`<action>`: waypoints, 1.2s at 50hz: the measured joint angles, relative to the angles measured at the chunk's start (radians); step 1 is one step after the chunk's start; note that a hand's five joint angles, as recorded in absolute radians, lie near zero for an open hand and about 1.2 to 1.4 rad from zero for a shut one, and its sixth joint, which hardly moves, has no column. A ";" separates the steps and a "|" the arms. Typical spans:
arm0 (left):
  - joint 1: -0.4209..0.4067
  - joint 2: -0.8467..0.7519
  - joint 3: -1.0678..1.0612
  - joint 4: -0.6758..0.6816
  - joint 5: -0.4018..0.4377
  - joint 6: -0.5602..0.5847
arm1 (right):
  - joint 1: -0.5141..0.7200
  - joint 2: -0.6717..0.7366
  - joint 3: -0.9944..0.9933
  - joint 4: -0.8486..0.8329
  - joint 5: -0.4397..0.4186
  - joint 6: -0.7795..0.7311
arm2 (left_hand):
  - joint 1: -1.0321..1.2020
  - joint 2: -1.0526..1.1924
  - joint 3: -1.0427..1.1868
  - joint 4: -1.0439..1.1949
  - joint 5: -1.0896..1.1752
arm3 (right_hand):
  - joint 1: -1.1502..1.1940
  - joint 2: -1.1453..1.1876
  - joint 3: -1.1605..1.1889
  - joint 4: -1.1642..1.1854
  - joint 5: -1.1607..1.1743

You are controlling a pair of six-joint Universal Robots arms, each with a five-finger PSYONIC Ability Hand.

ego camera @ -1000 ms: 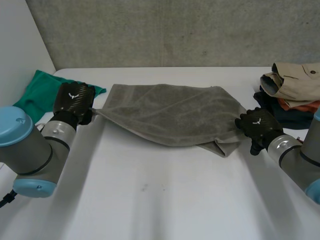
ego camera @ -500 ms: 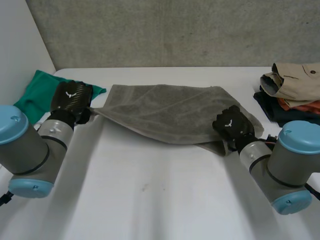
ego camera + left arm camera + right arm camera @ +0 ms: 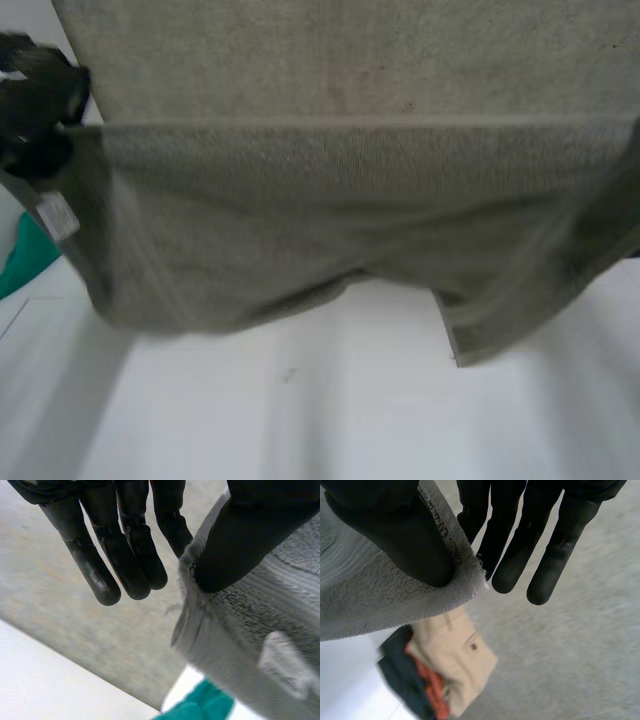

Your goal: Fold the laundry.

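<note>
From the head view I have the towel [image 3: 330,220] hanging spread like a curtain, its top edge running level from 9 to 3 o'clock; its lower edge hangs over the white table [image 3: 300,420], drooping lowest at 5 o'clock; the left hand [image 3: 35,105] sits at 10 o'clock on the towel's top corner, a small white label [image 3: 57,215] just below it, and a sliver of green cloth [image 3: 25,262] lies at 9 o'clock beside the towel's side edge; a grey wall [image 3: 300,60] fills 12 o'clock

The left wrist view gives me the grip itself: the thumb presses the fuzzy hem of that corner against a finger behind it, clamped on the towel, while the other fingers [image 3: 100,565] stand straight and free beside it; the label and the green cloth show beyond the thumb

The right wrist view gives me the right hand [image 3: 385,535]: its thumb pins the towel's other top corner against a finger, clamped likewise, the remaining fingers straight; beyond the fingertips lies a pile of clothes [image 3: 445,675], tan on top of orange and dark pieces
</note>
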 measured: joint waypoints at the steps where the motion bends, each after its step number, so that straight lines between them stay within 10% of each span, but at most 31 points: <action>1: -0.002 -0.050 0.008 -0.011 0.011 0.031 | 0.007 0.036 0.002 0.009 0.003 -0.015 | 0.000 0.000 0.000 0.000 0.000 | 0.000 0.000 0.000 0.000 0.000; 15: -0.080 -0.601 0.308 0.094 -0.043 0.138 | 0.106 0.470 -0.149 -0.221 0.147 -0.065 | 0.000 0.000 0.001 0.000 0.000 | 0.000 0.000 0.000 0.000 0.000; 29: -0.145 -0.709 0.611 0.864 -0.110 0.003 | 0.158 0.551 -0.311 -1.136 0.168 -0.044 | 0.000 0.001 0.002 0.000 0.013 | 0.000 0.000 0.001 0.000 0.020; 50: -0.147 -0.799 0.127 0.790 -0.101 -0.053 | 0.173 0.711 -0.017 -0.845 0.077 0.040 | 0.000 0.001 0.002 0.000 0.013 | 0.000 0.002 0.004 0.000 0.020; 60: -0.141 -0.639 -0.161 0.515 -0.109 0.016 | 0.161 0.601 0.198 -0.524 0.068 0.007 | 0.000 0.001 0.002 0.000 0.013 | 0.000 0.002 0.004 0.000 0.020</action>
